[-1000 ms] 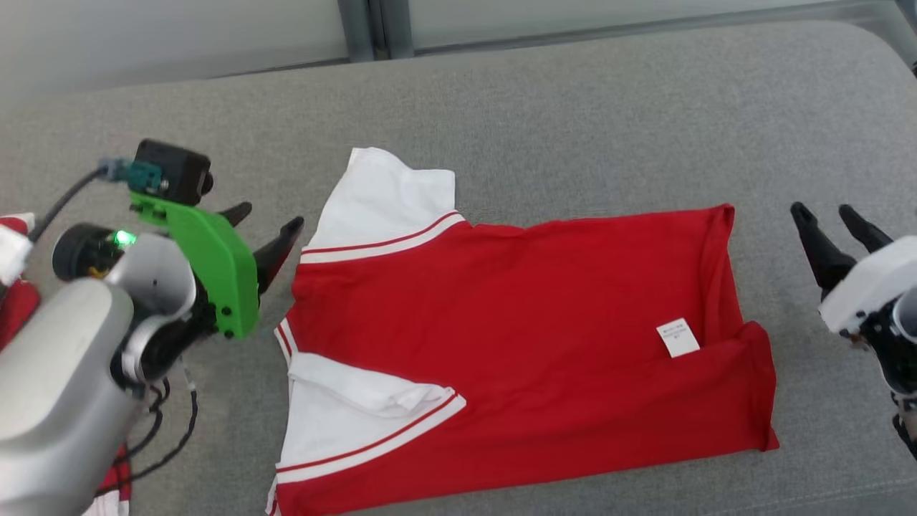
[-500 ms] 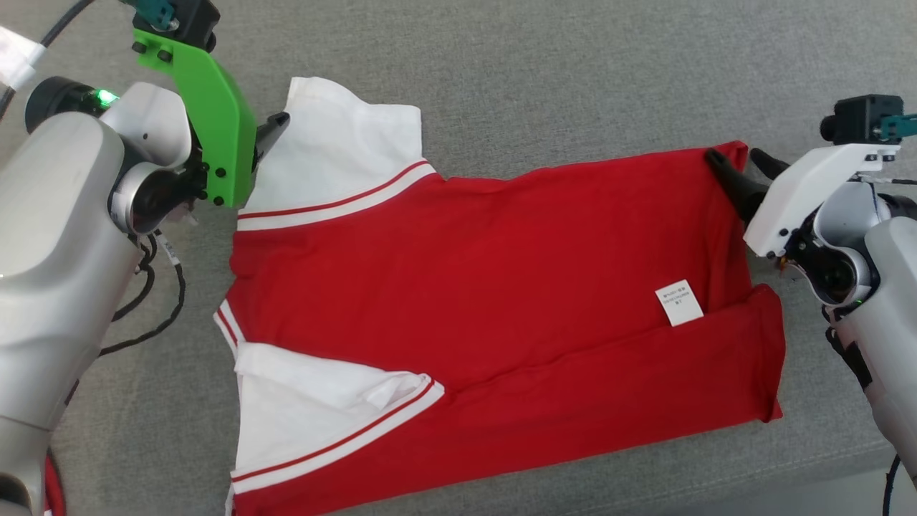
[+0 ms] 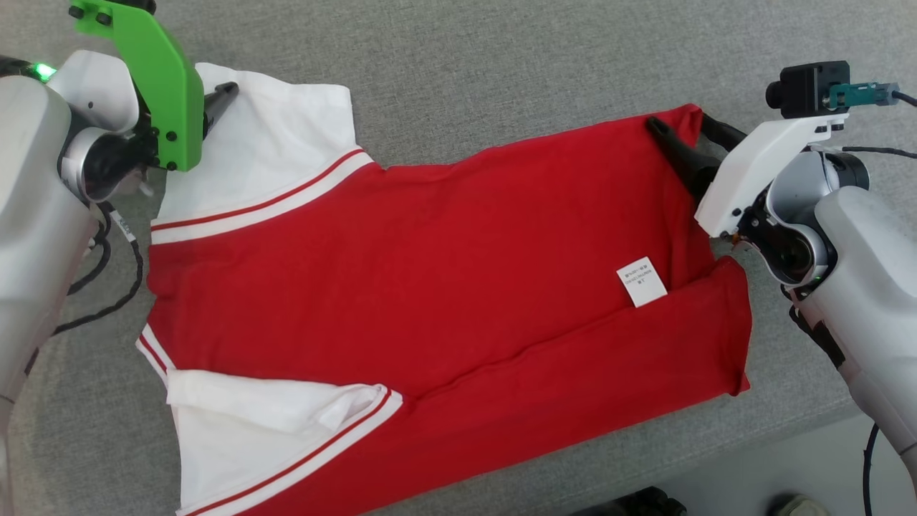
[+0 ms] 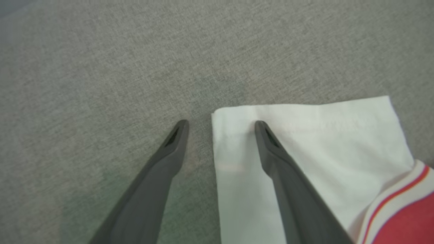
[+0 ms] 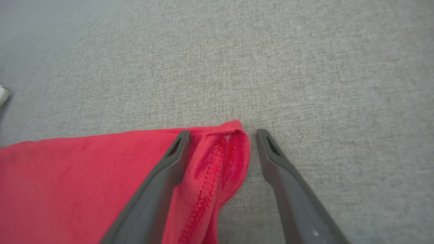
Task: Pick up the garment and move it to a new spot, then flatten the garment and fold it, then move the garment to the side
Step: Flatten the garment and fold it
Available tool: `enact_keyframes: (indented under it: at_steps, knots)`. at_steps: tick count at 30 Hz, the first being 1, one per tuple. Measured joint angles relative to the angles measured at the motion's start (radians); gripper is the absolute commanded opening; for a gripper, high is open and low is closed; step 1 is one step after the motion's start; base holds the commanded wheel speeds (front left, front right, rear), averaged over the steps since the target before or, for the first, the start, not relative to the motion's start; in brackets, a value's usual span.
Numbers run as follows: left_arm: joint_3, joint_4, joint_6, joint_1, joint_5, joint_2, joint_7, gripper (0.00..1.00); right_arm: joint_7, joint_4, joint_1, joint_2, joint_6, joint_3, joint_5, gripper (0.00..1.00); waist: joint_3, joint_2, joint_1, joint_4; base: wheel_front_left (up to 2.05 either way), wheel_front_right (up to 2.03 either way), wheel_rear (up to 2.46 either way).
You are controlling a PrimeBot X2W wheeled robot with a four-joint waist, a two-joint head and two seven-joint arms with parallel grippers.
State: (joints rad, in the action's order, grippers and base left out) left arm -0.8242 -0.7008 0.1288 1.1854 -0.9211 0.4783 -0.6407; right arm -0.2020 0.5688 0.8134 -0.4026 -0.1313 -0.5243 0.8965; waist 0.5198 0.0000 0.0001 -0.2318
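Observation:
The garment [image 3: 430, 272], a red shirt with white sleeves and a white label [image 3: 641, 282], lies mostly flat on the grey cushion [image 3: 501, 64], its near side folded over. My left gripper [image 4: 221, 123] is open at the far white sleeve [image 4: 322, 142]; one finger rests over the sleeve's corner and the other over bare cushion. One of its fingers [image 3: 221, 97] shows past the green wrist mount. My right gripper [image 3: 679, 120] is open and straddles the far red hem corner [image 5: 223, 152], one finger over the fabric and one just outside it.
The cushion's front edge [image 3: 788, 437] runs across the lower right, with pale floor [image 3: 824, 480] beyond it and a dark object [image 3: 630, 503] at the bottom. A black cable [image 3: 107, 287] hangs by my left arm. Bare cushion lies beyond the garment.
The head camera has tilted down. Both grippers have reached forward from beside the garment to its far corners, left to the sleeve and right to the hem. Both stay open.

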Motion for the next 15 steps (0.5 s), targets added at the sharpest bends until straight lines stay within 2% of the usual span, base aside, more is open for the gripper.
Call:
enact_keyframes:
  at_steps: [1, 2, 3, 4, 5, 9, 15]
  knots:
    - [-0.003, -0.004, 0.000, 0.006, -0.004, 0.001, 0.001, 1.00, 0.008, 0.000, 0.005, -0.002, 0.000, -0.011, 0.007, 0.59, 0.004, 0.0000, 0.0000, -0.004, 0.00, 0.00, 0.00]
    - [-0.008, -0.010, 0.000, 0.015, -0.011, 0.003, -0.001, 0.86, 0.015, 0.000, 0.012, -0.004, 0.000, -0.025, 0.015, 0.43, 0.009, 0.0000, 0.0000, -0.009, 0.00, 0.00, 0.00]
    - [-0.015, -0.013, 0.000, 0.023, -0.015, 0.004, -0.006, 0.47, 0.021, 0.001, 0.016, -0.009, 0.000, -0.040, 0.023, 0.28, 0.012, 0.0000, 0.0000, -0.013, 0.00, 0.00, 0.00]
    - [-0.020, -0.015, 0.000, 0.027, -0.020, 0.005, -0.006, 0.22, 0.029, 0.002, 0.019, -0.013, 0.000, -0.052, 0.032, 0.00, 0.014, 0.0000, 0.0000, -0.015, 0.00, 0.00, 0.00]
    - [-0.025, -0.017, 0.000, 0.030, -0.022, 0.005, -0.006, 0.00, 0.036, 0.005, 0.021, -0.017, 0.000, -0.062, 0.039, 0.00, 0.013, 0.0000, 0.0000, -0.016, 0.00, 0.00, 0.00]
    - [-0.056, -0.017, 0.000, 0.032, -0.045, 0.001, 0.001, 0.00, 0.073, 0.015, 0.023, -0.028, 0.000, -0.106, 0.074, 0.00, -0.002, 0.0000, 0.0000, -0.011, 0.00, 0.00, 0.00]
    - [-0.085, -0.029, 0.000, 0.031, -0.054, 0.006, 0.079, 0.00, 0.184, 0.053, 0.024, -0.053, 0.000, -0.131, 0.094, 0.00, -0.041, 0.0000, 0.0000, 0.009, 0.00, 0.00, 0.00]
